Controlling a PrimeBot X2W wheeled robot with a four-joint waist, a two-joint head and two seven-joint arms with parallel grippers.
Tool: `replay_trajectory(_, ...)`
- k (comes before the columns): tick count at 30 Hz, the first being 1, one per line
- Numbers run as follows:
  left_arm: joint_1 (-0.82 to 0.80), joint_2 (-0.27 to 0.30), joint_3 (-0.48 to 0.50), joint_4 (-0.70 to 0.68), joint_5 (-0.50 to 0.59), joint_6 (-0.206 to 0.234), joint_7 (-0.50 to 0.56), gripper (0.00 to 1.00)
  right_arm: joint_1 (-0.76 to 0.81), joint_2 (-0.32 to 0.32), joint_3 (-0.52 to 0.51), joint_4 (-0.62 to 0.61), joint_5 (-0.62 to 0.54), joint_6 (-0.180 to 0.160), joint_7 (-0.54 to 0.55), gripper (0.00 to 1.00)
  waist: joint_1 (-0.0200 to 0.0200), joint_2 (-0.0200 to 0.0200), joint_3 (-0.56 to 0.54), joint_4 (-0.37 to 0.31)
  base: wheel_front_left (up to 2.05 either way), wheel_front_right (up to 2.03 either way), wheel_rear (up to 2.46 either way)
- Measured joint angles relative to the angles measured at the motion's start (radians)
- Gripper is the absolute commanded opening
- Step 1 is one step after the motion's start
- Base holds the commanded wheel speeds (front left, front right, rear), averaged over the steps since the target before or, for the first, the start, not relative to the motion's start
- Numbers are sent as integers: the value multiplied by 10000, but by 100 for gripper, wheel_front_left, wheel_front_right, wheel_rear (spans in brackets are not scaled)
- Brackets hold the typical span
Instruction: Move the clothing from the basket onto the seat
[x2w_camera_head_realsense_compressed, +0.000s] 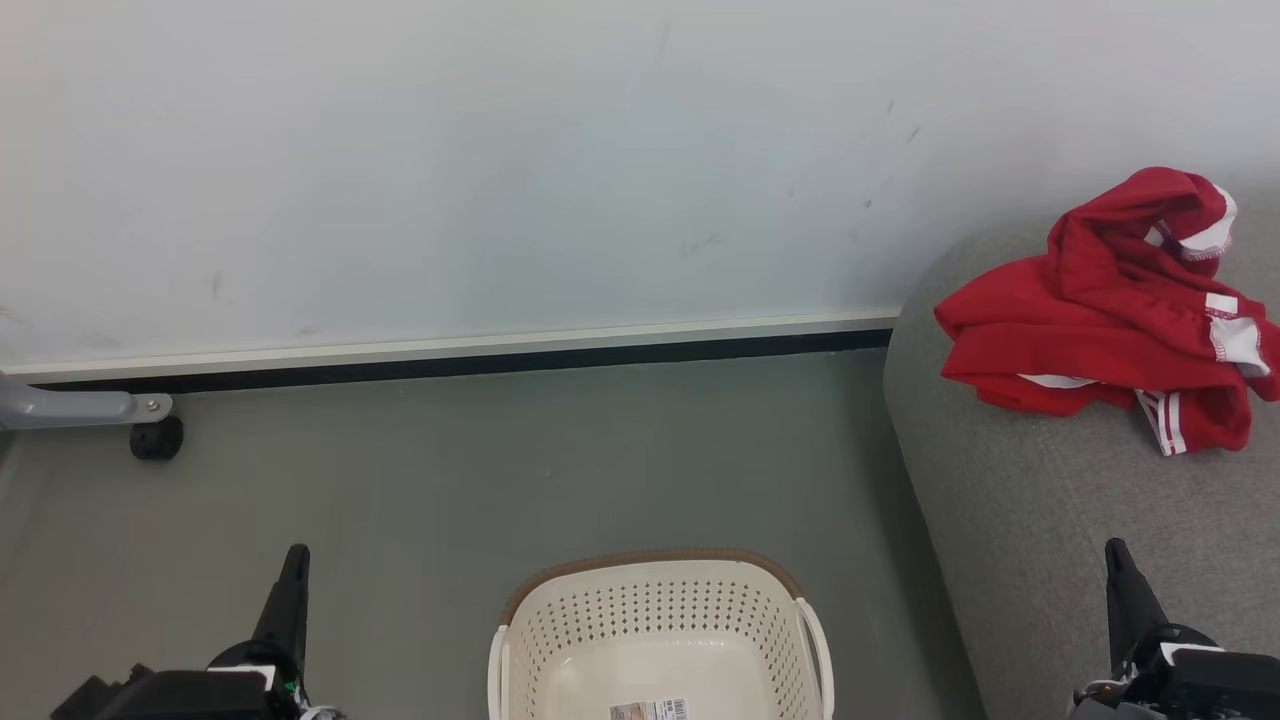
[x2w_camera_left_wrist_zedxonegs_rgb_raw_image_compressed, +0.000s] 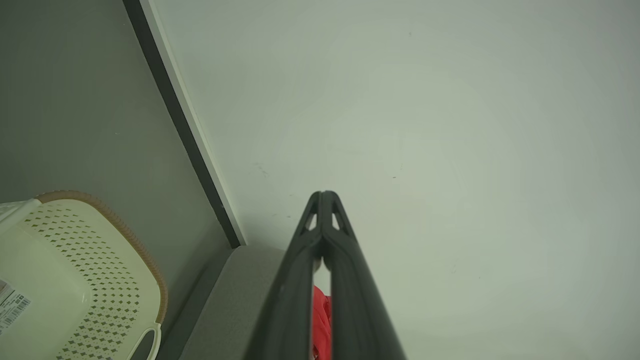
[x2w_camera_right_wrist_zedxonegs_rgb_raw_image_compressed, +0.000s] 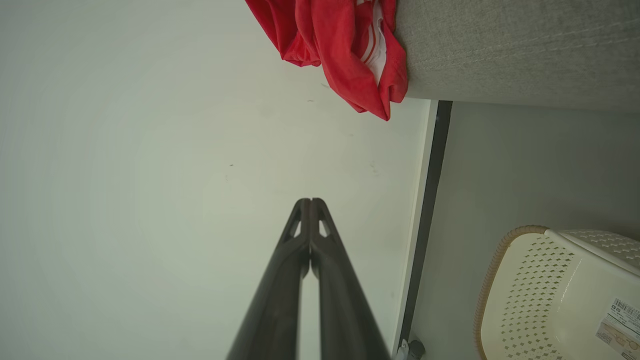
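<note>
Head view pretty much tells it: the clothing sits in a crumpled red heap on the seat, up near the wall and well apart from the basket. Basket stands on the grey floor just left of the seat, and its bare bottom shows a barcode sticker. Left jaws are low at the left over the floor, right jaws low at the right against the seat. Both pairs are pressed tight together, tips touching, gripping nothing. Small black caster sits by the baseboard, far left.
</note>
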Motion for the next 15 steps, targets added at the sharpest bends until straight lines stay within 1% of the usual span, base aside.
replay_trajectory(15, 0, 0, -2, -2, 0, 0, 0, 0, 0, 0, 0, -2, 0, 0, -2, 0, 0, 0, 0, 0, 0, 0, 0)
